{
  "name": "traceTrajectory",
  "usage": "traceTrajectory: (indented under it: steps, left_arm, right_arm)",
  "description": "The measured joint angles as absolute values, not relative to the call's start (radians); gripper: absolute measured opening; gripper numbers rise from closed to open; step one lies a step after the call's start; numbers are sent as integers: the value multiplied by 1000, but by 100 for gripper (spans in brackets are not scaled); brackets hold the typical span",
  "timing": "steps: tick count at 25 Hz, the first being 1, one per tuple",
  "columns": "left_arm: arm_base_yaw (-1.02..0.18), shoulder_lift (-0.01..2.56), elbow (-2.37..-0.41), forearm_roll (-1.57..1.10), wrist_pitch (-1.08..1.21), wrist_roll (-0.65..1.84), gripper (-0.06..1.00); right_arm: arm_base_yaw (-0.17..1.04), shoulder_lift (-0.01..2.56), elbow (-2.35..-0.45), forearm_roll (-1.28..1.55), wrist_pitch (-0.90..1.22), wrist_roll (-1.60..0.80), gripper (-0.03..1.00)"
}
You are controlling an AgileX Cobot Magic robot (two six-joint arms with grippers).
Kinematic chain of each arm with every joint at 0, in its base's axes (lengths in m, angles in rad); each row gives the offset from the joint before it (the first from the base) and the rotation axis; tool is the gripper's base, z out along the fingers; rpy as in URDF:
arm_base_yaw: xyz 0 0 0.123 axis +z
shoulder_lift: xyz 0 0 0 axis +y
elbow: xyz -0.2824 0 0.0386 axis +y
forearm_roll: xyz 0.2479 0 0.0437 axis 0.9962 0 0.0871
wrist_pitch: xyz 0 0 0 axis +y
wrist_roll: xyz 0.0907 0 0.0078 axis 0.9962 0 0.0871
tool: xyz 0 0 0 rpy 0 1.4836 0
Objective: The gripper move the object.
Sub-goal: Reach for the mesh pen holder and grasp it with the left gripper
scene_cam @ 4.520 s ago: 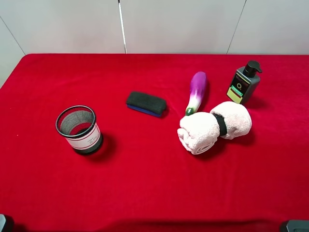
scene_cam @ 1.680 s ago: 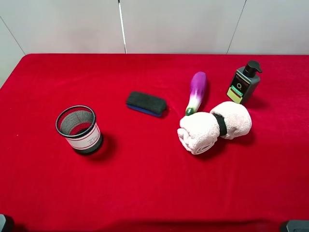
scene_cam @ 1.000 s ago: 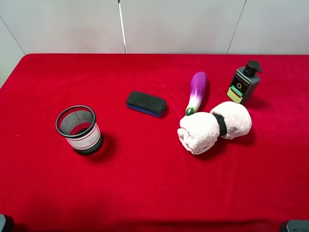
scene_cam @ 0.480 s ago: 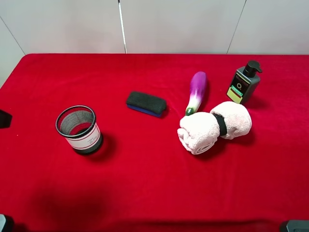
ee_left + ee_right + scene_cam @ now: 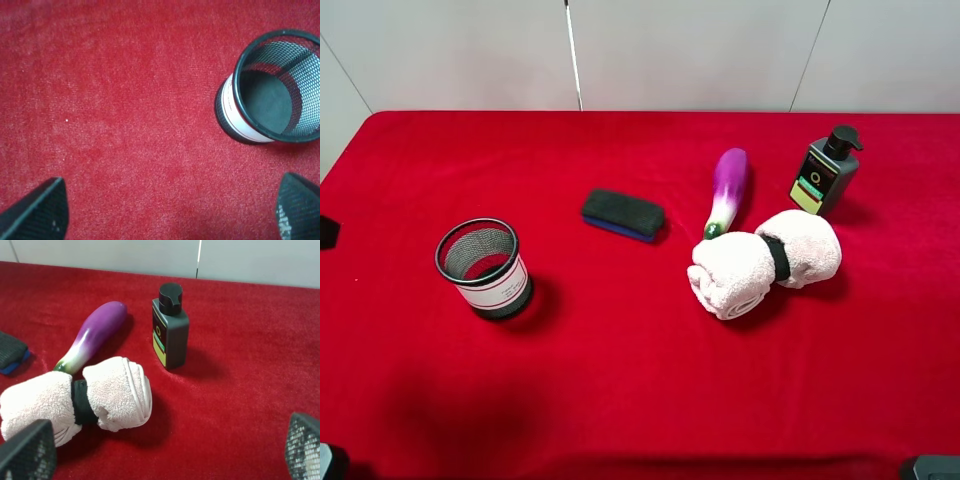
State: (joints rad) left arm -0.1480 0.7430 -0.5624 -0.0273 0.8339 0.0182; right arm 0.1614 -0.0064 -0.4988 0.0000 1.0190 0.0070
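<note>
Red tabletop (image 5: 640, 390) seen from a high camera, with two wrist close-ups. The mesh cup (image 5: 485, 268) I am meant to move stands upright on the left part of the tabletop, open mouth up and white label band showing, well apart from the sponge block (image 5: 623, 214) behind it. My left gripper (image 5: 170, 185) hangs above the cloth near the cup. Its two dark fingers (image 5: 40, 212) are spread wide with nothing between them. The cup sits ahead of them and off toward one finger, not inside the gap and touching neither. A dark sliver (image 5: 325, 232) at the left edge of the high view is probably part of that arm. My right gripper (image 5: 170, 425) is likewise spread wide and empty. It faces the rolled towel (image 5: 75, 397), the eggplant (image 5: 92, 337) and the pump bottle (image 5: 171, 327), far from the cup. I judge the task barely begun: no grasp, no lift. What remains is lining up on the cup, closing on it, carrying it and setting it down.
</note>
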Motion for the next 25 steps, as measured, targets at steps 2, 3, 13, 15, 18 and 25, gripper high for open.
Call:
traceTrajectory:
  steps: [2,3,13,15,18,25]
  left_arm:
    - [-148,779,-570,-27,833,18,81]
    - [-148,799,-576,-27,833,18,81]
    - [-149,977,-657,-25,820,25,80]
    - [-161,1007,-667,-18,819,28,80]
    - [-199,1051,-687,6,815,29,80]
    - [-271,1175,-733,13,803,29,80]
  right_arm:
    - [161,-6,-499,0,1018,7,69]
    - [161,-6,-499,0,1019,7,69]
    - [161,-6,-499,0,1019,7,69]
    - [161,-6,-499,0,1019,7,69]
    - [161,-6,-499,0,1019,7,69]
    - [161,-6,-499,0,1019,7,69]
